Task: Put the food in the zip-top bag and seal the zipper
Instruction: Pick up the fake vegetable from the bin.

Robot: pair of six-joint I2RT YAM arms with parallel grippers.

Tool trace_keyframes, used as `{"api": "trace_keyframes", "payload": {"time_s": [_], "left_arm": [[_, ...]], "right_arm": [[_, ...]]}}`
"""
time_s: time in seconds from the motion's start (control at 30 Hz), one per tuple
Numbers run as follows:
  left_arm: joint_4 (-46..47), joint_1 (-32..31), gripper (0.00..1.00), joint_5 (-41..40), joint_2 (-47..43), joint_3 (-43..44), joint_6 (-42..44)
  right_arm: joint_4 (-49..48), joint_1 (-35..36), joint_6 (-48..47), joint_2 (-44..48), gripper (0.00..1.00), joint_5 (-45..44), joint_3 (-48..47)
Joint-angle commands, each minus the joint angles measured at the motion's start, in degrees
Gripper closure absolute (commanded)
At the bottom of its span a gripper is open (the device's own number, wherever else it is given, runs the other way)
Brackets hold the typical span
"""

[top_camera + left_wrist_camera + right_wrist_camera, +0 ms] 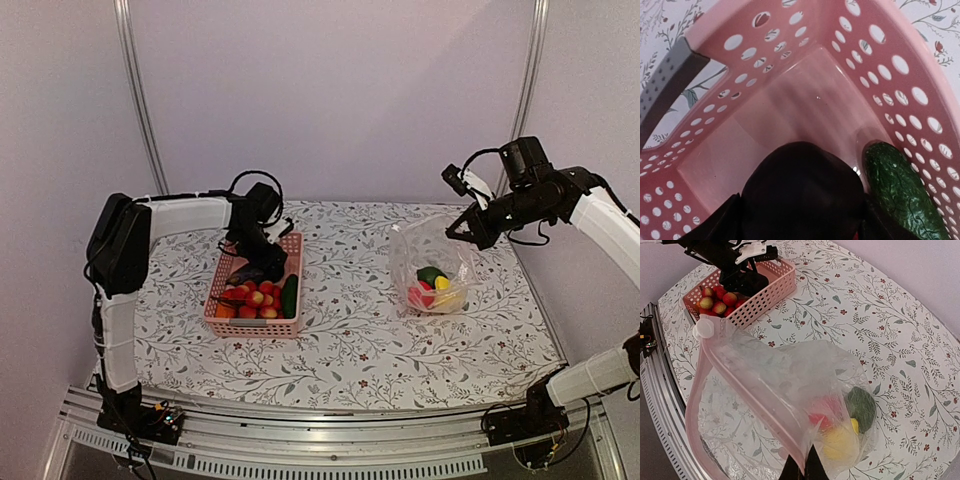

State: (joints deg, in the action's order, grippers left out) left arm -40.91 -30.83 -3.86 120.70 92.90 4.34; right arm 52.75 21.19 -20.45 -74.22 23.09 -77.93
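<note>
Few pieces (432,285) in bag (415,245); most food (255,297) in basket (292,243). Left hand (258,268) spread around dark piece (800,195), grip unclear. Right hand (458,232) pinches bag rim. Zipper (750,397) unsealed.

The table (360,345) is covered by a white cloth printed with grey-green leafy sprigs and small red flowers, and a ribbed metal rail (330,440) runs along its near edge. A pink lattice basket (250,328) stands flat on the left half of the cloth, its long sides running front to back. To the right of the basket and well apart from it, about level with it, the zip-top bag (412,245) rests its lower end on the cloth.
</note>
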Motion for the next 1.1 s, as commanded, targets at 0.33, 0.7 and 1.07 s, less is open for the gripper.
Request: {"api": "trace_keyframes", "payload": {"time_s": [0.33,0.7,1.07], "left_arm": [[10.54,-6.99,0.39,-4.49,-24.29,-2.7,-6.26],[36.11,-25.79,0.43,-0.49,-37.69,-11.96,-10.62],[64.95,-39.37,0.43,6.66,-37.48,-21.18,-2.64]], "right_arm": [[0.86,-0.22,-0.29,-1.8,1.0,0.3,-1.87],[3.71,-0.23,-1.69,-2.78,1.0,-0.56,-5.82],[6.52,0.47,-1.77,-2.54,1.0,0.06,-7.14]]}}
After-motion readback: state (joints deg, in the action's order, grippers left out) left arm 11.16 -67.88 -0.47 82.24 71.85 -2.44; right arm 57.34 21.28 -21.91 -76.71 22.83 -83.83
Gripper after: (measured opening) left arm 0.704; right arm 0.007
